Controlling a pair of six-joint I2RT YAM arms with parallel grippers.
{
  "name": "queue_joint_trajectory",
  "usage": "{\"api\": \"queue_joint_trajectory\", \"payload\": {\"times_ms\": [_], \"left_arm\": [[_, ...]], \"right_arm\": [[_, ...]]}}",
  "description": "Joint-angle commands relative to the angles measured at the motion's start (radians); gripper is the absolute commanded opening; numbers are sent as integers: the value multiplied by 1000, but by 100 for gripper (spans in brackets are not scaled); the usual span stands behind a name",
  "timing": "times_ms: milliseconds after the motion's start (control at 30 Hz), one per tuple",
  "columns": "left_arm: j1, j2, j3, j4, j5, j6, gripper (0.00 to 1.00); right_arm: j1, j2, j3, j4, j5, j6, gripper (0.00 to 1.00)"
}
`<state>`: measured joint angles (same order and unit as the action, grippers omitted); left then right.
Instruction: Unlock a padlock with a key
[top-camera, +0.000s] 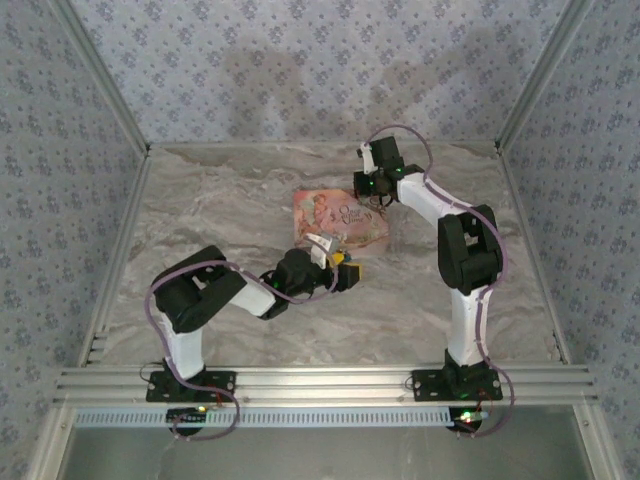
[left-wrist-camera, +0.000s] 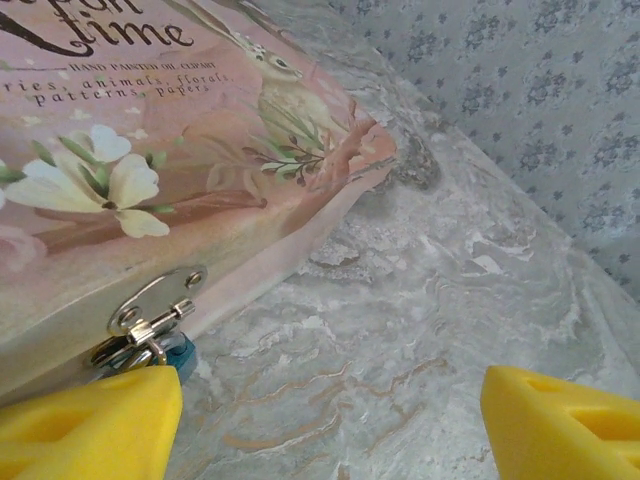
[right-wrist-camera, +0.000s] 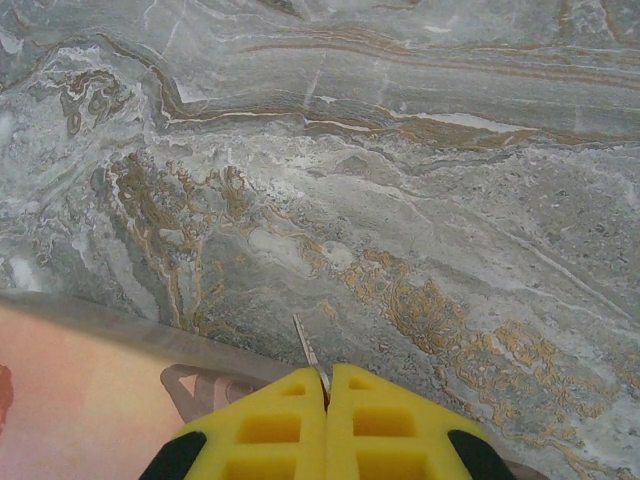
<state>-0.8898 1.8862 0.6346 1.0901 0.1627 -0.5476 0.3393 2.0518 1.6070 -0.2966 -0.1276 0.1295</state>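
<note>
A small padlock (left-wrist-camera: 178, 354) with a teal body hangs from the metal hasp (left-wrist-camera: 150, 305) on the front of a pink painted box (left-wrist-camera: 150, 170). My left gripper (left-wrist-camera: 330, 405) is open just in front of it. Its left yellow finger (left-wrist-camera: 90, 420) sits right beside the padlock, and only marbled tabletop lies between the fingers. In the top view the left gripper (top-camera: 345, 272) is at the box's (top-camera: 340, 218) near edge. My right gripper (right-wrist-camera: 328, 385) is shut on a thin silver key (right-wrist-camera: 306, 348), whose blade sticks out forward. It hovers over the box's far right corner (top-camera: 375, 190).
The box lies in the middle of a marbled grey table (top-camera: 240, 200), which is walled by patterned fabric at the back and sides. An aluminium rail (top-camera: 320, 382) runs along the near edge by the arm bases.
</note>
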Motion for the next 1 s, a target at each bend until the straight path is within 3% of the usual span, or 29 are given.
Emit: {"api": "queue_joint_trajectory", "payload": {"times_ms": [0,133,333,500,733,967], "left_arm": [[6,26,7,83,35,-34,79],[2,16,18,-12,-33,-17,82],[-23,2,-23,-4,-172,-3,85],[-42,-25,-49,-20,-220,20,88],[-105,-22,8,-108,-395,201,92],[-109,62,92,-105,-364,217,92]], "right_arm": [[8,-8,-11,-12,-11,-17,0],[10,-14,-15,-12,-6,-25,0],[6,-16,-12,-11,9,-30,0],[4,-9,18,-25,33,-35,0],[21,14,33,-36,34,-33,0],[32,30,22,-35,31,-33,0]]}}
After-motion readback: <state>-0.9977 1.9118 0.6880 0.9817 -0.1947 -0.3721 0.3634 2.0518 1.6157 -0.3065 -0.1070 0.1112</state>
